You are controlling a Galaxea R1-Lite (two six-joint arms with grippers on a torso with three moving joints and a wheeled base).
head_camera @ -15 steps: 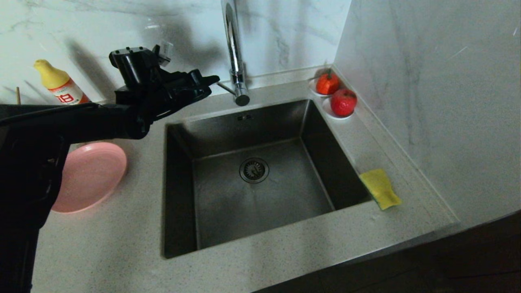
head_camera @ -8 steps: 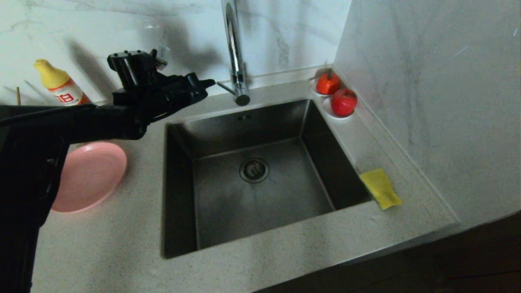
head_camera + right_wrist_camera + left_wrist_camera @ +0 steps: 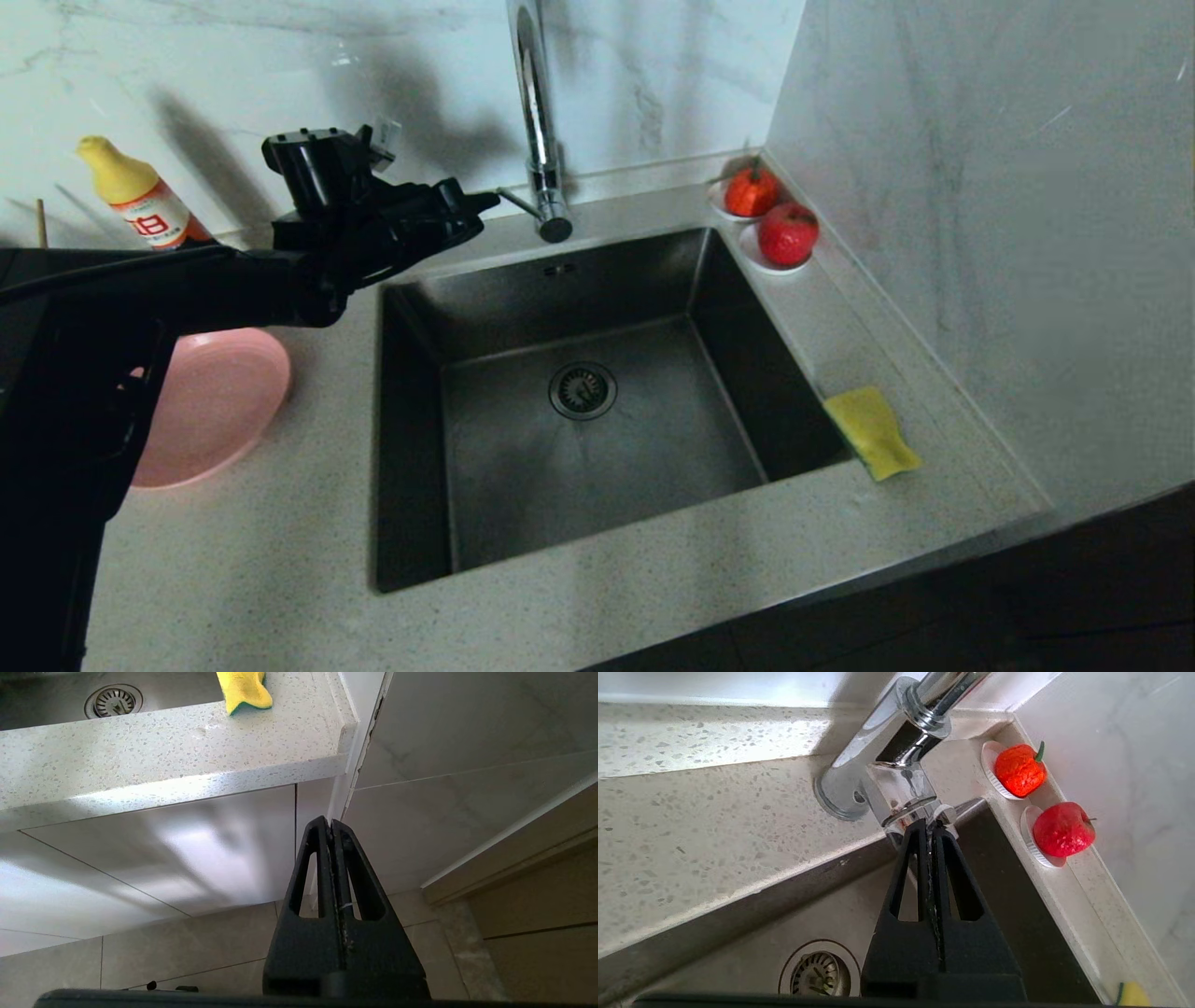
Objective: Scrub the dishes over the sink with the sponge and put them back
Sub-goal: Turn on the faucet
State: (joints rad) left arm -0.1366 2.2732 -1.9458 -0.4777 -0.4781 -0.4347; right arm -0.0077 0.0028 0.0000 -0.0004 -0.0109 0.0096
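Sponge [image 3: 872, 432], yellow face up, lies on the surface [image 3: 653, 597] at the sink's [image 3: 579, 392] right rim, well apart from my left claw [image 3: 485, 199]. Pink plate [image 3: 210, 406] sits on the surface left of the sink, partly under my left arm. Left claw pressed together, empty, tips just beside the tap [image 3: 540, 121] base. Right claw [image 3: 331, 823] pressed together, empty, hanging below the surface's edge, sponge above it.
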